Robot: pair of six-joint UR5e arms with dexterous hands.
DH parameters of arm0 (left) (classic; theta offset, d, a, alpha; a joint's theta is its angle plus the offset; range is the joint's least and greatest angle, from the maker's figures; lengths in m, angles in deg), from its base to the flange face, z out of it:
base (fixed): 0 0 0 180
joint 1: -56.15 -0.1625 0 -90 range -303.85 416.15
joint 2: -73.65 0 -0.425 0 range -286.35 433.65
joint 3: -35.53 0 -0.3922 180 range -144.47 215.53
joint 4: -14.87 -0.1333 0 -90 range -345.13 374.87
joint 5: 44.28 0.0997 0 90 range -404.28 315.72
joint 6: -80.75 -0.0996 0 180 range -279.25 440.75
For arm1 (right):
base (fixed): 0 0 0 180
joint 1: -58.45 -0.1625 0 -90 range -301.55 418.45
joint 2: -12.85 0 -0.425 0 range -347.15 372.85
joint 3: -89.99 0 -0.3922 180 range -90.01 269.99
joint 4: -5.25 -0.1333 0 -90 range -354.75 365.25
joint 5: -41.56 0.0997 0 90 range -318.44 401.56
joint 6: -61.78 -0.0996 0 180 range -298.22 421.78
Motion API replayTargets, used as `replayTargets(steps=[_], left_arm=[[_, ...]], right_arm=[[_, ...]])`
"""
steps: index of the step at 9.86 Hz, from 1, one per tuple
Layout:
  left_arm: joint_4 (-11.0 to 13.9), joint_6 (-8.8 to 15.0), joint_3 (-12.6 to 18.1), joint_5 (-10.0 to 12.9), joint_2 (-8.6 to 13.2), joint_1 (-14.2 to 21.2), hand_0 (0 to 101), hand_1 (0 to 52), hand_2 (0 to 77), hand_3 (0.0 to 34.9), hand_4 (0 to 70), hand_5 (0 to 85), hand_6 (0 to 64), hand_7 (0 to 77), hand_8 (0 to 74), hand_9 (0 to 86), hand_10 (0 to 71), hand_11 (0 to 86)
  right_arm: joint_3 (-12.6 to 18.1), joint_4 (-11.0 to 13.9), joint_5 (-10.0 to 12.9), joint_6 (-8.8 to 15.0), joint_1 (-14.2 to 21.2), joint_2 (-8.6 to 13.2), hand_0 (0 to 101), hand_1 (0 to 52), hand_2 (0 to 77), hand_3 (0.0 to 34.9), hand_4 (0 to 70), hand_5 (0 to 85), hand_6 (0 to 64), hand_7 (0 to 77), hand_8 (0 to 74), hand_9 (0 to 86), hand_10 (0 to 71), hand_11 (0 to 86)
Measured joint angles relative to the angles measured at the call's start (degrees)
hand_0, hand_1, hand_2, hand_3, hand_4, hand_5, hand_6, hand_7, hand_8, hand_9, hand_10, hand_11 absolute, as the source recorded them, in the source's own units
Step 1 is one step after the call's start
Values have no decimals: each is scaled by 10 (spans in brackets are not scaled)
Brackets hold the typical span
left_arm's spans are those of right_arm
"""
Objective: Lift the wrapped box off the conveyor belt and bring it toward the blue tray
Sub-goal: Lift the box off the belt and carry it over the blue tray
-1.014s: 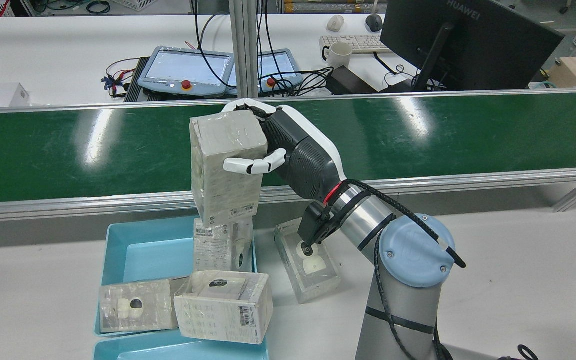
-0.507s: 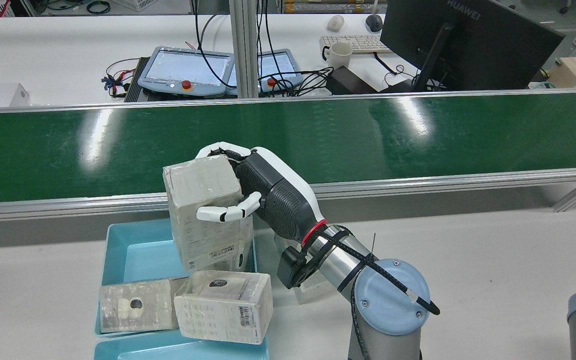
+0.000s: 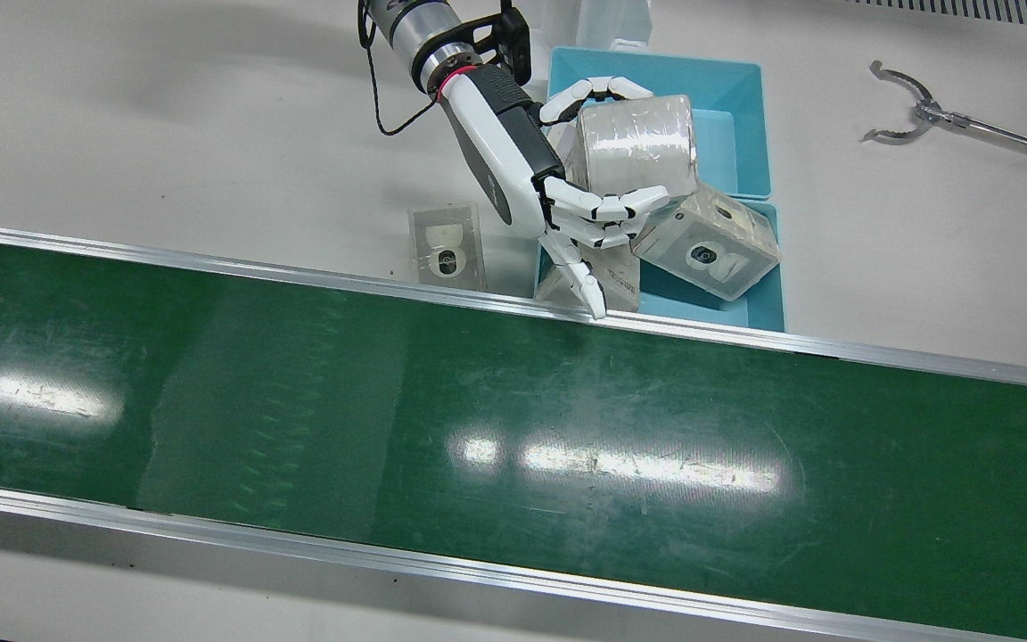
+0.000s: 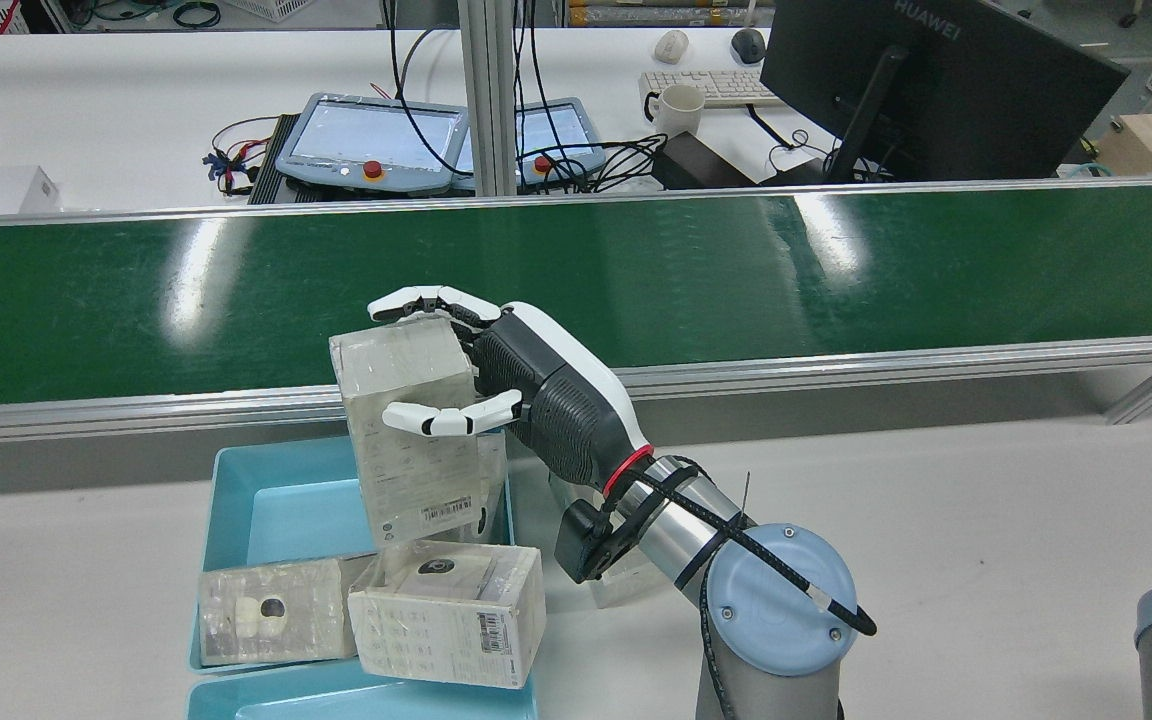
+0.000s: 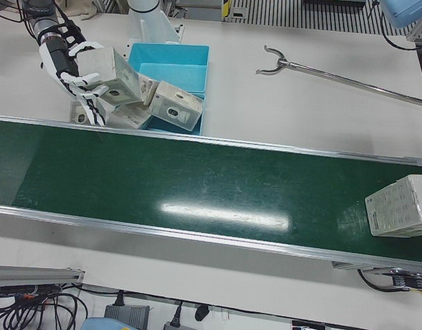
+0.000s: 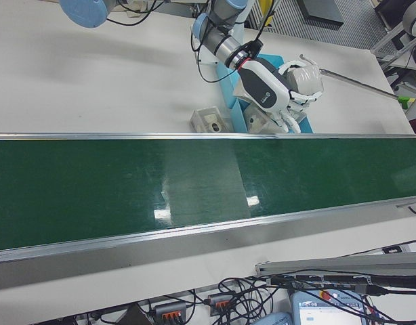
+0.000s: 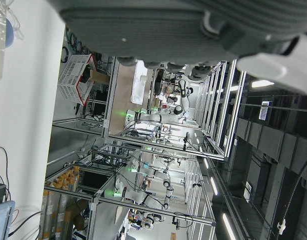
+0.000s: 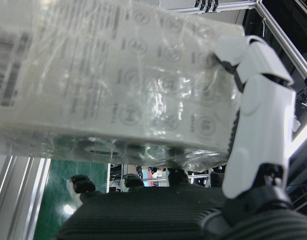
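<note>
- The right hand [image 4: 496, 390] is half open around a pale rectangular box wrapped in clear plastic film [image 4: 406, 430], with fingers over its top and across its near face.
- The long green conveyor belt [image 4: 836, 270] is behind that box. It hangs upright in the air, clear of the belt, above the belt-side right corner of a shallow light-blue plastic tray [image 4: 266, 500].
- Progress, as I judge it: the pick is done and the carry is nearly complete. Little is left beyond holding the box at the tray.
- The left hand [image 7: 193, 30] shows only as a dark underside in its own camera, so I cannot tell how its fingers are set.
- Counts:
  - Two blue trays — the second light-blue tray [image 4: 336, 700] adjoins the first on the robot's side.
  - Six wrapped packs in all:
    - the held box;
    - three in the first tray — a white boxed pack [image 4: 446, 610], a flat pack [image 4: 271, 610] and an upright pack [image 4: 491, 470] behind the held box;
    - one clear pack [image 3: 447, 245] on the white worktop [image 4: 986, 520] beside the tray;
    - one white box [image 5: 402, 205] far along the belt.
</note>
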Motion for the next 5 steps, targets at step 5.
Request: replayTargets(steps=[5], left_arm=[[0,0,0,0,0,0,0,0,11,0,0,5,0,5,5,0,5,0]], right_arm=[[0,0,0,-1,-1,-2,480,196,322,303,229,251,0,196,5,22,44,60]])
